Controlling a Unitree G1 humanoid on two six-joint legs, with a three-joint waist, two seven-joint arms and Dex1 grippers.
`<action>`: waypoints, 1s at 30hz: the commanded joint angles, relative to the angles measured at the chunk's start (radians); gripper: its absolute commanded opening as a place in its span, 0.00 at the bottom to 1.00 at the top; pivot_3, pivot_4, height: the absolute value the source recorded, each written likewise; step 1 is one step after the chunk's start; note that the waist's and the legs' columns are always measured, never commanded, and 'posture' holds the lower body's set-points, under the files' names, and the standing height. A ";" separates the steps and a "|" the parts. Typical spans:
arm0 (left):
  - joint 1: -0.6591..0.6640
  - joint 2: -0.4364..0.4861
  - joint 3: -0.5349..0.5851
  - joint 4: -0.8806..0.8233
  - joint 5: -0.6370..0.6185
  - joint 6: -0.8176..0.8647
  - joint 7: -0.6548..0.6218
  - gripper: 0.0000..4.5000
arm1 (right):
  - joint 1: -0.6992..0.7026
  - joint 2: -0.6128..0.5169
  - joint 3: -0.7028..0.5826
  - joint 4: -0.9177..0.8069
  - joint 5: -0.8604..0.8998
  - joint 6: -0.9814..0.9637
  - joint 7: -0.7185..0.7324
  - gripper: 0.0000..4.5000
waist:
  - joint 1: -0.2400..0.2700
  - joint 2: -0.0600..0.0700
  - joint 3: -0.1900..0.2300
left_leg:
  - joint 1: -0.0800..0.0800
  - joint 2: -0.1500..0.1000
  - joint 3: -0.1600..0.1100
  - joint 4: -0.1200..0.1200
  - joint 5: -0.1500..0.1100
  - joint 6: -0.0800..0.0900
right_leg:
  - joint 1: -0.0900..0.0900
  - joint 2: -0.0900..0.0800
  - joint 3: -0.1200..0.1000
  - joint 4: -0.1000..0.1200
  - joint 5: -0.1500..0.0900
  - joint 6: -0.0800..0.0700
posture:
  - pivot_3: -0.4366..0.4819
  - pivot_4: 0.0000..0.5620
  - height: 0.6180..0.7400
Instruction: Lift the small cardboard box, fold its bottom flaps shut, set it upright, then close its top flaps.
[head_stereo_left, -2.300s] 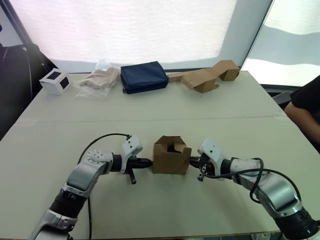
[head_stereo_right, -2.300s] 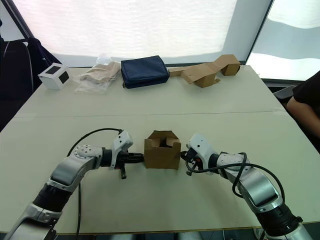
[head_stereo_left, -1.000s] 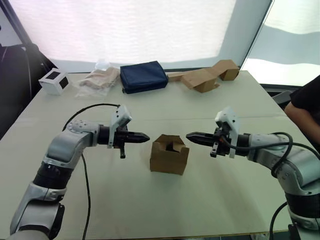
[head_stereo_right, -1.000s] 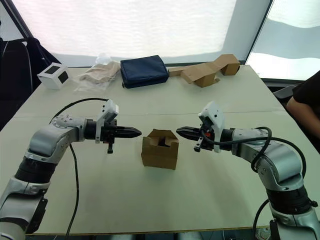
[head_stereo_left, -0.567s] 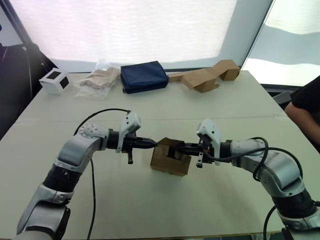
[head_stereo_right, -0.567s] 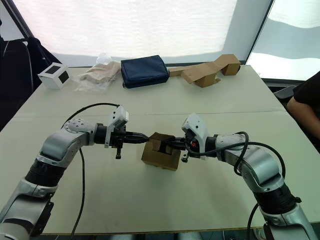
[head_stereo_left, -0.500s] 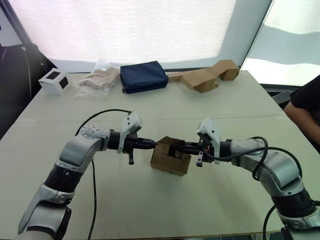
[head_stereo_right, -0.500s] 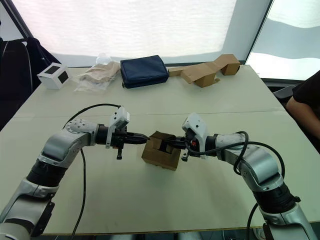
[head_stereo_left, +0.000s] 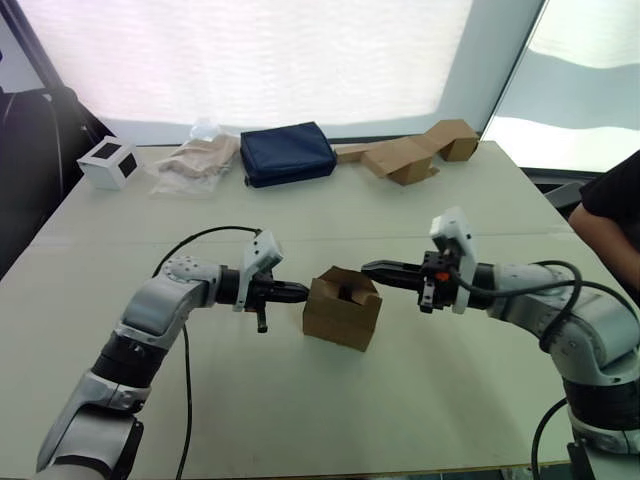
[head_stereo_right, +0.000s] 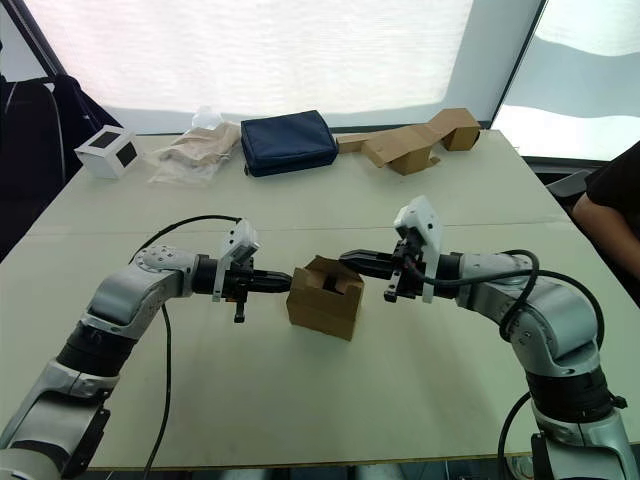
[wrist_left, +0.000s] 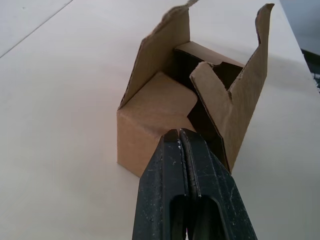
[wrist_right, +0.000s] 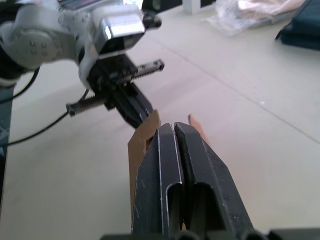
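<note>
Right gripper has pulled back and risen from small cardboard box since half a second ago, now just above box's right rim; left gripper stays at box's left wall, tip touching or just beside it; jaws of both pressed together, clamped on nothing; box stands on surface at centre, between two arms, open end up, slightly skewed; top flaps stand raised, one bent inward over opening; larger flattened cardboard, navy pouch, white cube along far edge.
</note>
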 joint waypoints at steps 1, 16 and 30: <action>-0.026 -0.008 0.051 0.024 -0.012 -0.015 0.016 0.00 | 0.074 -0.038 -0.052 -0.037 -0.006 -0.010 -0.021 0.00 | 0.002 0.000 0.000 | 0.000 0.000 0.000 0.000 0.000 0.000 | 0.000 0.000 0.000 0.000 0.000 0.000 | 0.48 0.27 1.00; 0.112 -0.031 0.008 0.082 0.060 -0.046 0.068 0.00 | 0.312 -0.004 0.185 -0.058 -0.268 -0.171 -0.098 0.00 | 0.001 0.000 0.000 | 0.000 0.000 0.000 0.000 0.000 0.000 | 0.000 0.001 0.000 0.000 0.000 0.000 | 0.48 0.27 1.00; 0.195 -0.055 0.010 -0.077 -0.005 0.062 0.084 0.00 | 0.253 -0.017 0.213 0.019 -0.350 -0.233 -0.037 0.00 | -0.001 0.000 0.000 | 0.000 0.000 0.000 0.000 0.000 0.000 | 0.000 0.001 0.000 0.000 0.000 0.000 | 0.48 0.27 1.00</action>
